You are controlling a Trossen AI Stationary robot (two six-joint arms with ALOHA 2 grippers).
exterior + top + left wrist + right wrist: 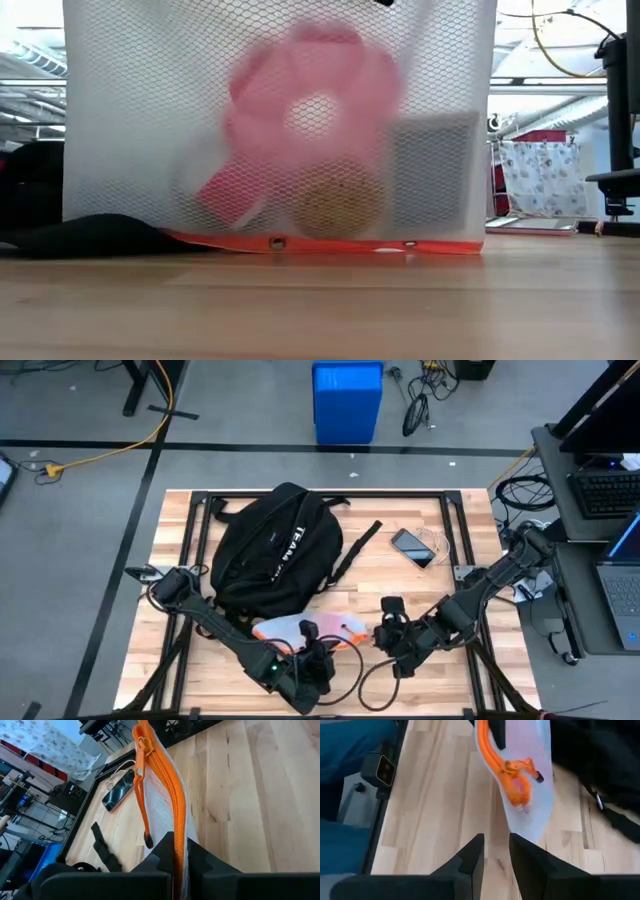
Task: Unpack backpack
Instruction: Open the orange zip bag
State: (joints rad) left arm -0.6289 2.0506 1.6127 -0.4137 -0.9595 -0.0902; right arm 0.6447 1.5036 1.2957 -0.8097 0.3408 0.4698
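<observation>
Mesh pouch (318, 628) beside backpack (270, 545); left gripper (175, 865) clamped on its orange zipper; right gripper (495, 851) slightly parted, empty.

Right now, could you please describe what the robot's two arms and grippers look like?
Both arms are dark, nearly black, built of slim jointed segments, with black cables looping beside them near the table's front edge. The left gripper has two blocky matte-black fingers with angular, stepped tips. The right gripper has the same pair of flat, dark, squared fingers. A small green light shows on the left arm near its wrist. No lettering is visible.
</observation>
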